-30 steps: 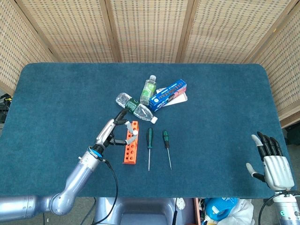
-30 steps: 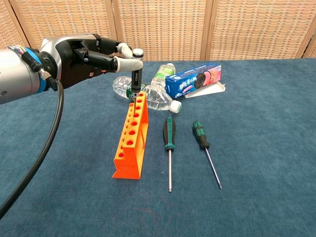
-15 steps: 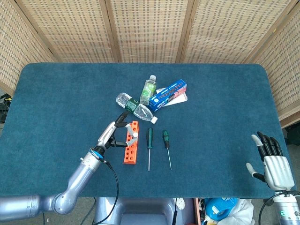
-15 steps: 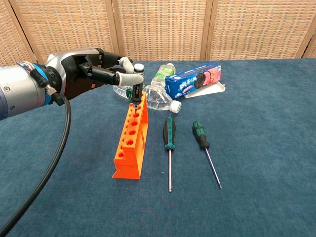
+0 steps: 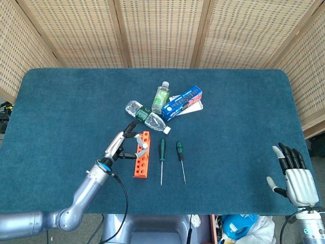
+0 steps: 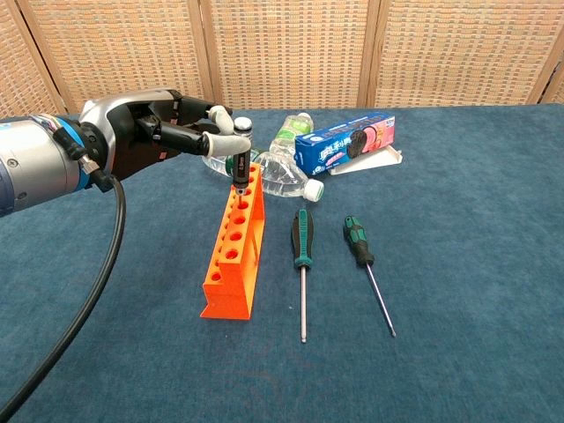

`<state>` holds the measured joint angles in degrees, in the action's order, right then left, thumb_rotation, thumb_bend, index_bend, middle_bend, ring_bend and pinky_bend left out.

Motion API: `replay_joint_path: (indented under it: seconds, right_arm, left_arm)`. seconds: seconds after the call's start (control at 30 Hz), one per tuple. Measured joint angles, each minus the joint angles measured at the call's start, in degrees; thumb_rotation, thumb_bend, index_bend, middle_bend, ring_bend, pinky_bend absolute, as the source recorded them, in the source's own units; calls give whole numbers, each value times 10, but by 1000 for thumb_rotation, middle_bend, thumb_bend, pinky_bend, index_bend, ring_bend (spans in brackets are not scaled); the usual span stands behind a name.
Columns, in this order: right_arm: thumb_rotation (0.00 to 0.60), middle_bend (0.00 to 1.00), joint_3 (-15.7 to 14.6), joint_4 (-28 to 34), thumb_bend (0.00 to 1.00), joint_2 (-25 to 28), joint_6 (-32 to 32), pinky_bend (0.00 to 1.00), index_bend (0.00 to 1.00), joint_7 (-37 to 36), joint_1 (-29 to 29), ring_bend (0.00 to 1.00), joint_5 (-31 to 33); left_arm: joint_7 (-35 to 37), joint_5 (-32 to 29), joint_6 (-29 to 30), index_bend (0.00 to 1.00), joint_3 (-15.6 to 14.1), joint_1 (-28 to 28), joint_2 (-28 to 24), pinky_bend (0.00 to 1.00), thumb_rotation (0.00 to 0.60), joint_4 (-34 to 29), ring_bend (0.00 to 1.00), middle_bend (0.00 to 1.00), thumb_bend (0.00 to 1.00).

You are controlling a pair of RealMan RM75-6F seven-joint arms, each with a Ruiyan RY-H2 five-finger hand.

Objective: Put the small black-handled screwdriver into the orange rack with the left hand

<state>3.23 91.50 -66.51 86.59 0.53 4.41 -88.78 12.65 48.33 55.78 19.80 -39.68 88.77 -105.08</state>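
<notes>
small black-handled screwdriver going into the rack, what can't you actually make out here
- Small black-handled screwdriver: its tip, chest view, hidden by the orange plastic rack; how deep it sits is unclear.
- Same screwdriver, head view: too small, and only its pale end cap shows.
- Left hand's fingers, chest view: the grip's far side is hidden.
- Right hand: head view only, forearm cut off by the bottom edge.

The left arm (image 6: 31, 167) is a silver-grey cylindrical link ending in a blue ring at the wrist, with a black cable (image 6: 88, 282) running from the wrist and hanging in a loop beneath the arm. The left hand (image 6: 150, 132) has a silver back plate, black inner segments and fingers (image 6: 225, 141) with pale grey-white tips. The right hand (image 5: 294, 175) has a silver-white palm casing, dark fingers with lighter tips, and a light-coloured thumb.
</notes>
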Motion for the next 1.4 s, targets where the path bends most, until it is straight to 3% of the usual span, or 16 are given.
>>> replay_joint_path:
  seconds: [1.4]
  right_arm:
    - [600,0,0,-1,282,1,2,0,0,-4,-1,0,0]
  left_arm:
    - [-2,3,-23,623,-5,0,25,0,600,40,0,53,325]
